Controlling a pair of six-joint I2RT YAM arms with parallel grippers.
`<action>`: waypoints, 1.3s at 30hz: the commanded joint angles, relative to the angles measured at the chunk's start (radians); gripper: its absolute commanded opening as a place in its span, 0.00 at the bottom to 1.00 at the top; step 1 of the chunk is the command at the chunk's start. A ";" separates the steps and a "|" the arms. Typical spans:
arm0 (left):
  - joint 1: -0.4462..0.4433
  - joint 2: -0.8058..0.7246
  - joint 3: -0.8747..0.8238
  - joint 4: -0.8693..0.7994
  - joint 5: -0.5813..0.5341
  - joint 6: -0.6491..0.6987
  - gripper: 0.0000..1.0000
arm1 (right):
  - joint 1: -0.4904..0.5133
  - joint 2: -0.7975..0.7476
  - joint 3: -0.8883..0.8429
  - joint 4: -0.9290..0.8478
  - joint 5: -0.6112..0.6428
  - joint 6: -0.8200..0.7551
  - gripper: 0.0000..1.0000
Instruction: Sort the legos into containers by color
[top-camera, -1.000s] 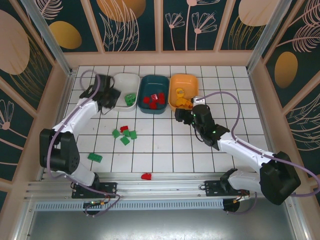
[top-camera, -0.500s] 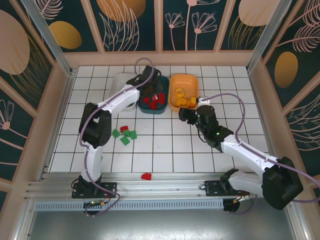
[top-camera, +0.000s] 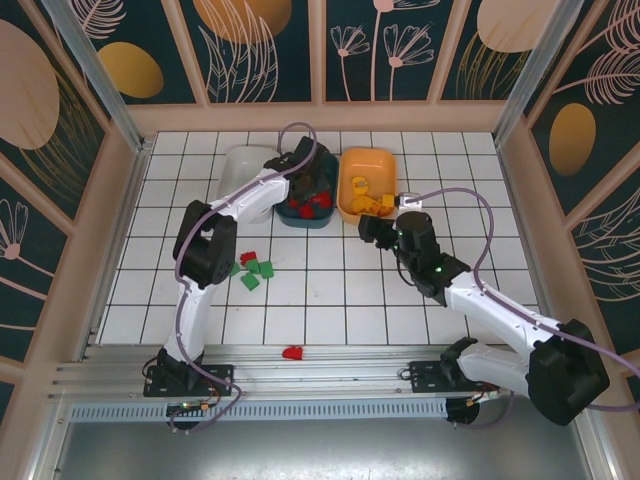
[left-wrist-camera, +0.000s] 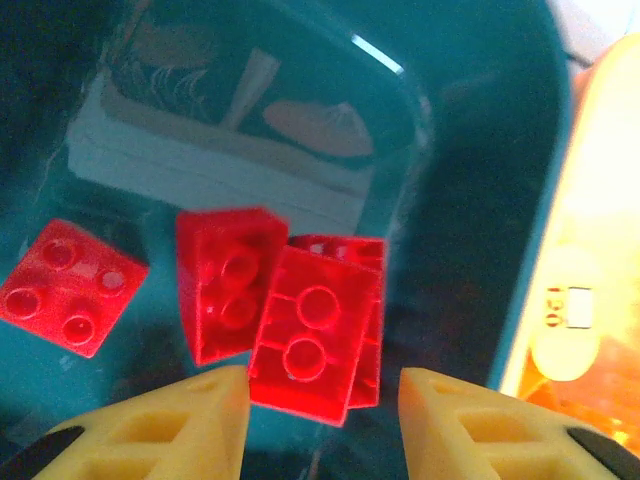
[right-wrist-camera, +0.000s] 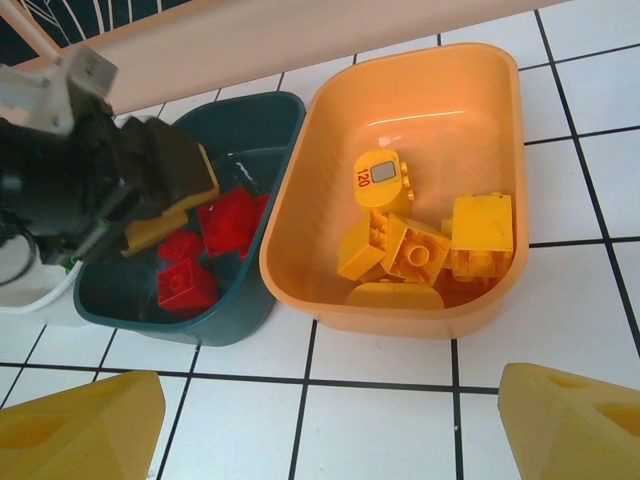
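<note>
Robot lab cell: alu frame (top-camera: 92, 75), tiled table (top-camera: 330, 320).

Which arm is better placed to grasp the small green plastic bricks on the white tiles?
Left, probably. The green bricks lie on its side, near its elbow; the left gripper is over the dark teal tray. The right gripper is by the orange tray.

I see glossy, smooth plastic on the red bricks (left-wrist-camera: 315, 340). The teal tray (left-wrist-camera: 480, 200) shines mirror-like, and the orange tray (right-wrist-camera: 420, 90) at three o'clock looks smooth. The table (top-camera: 330, 310) is glazed tile.
</note>
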 joint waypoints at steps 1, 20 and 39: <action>0.007 0.029 0.030 -0.057 0.020 0.006 0.44 | -0.008 -0.029 -0.015 0.010 0.002 0.014 0.88; 0.094 -0.833 -0.706 -0.050 -0.329 -0.238 0.96 | 0.009 -0.043 -0.014 0.016 -0.003 0.014 0.88; 0.426 -1.127 -1.309 -0.295 0.060 -0.705 0.90 | 0.019 -0.033 -0.024 0.046 -0.014 0.019 0.88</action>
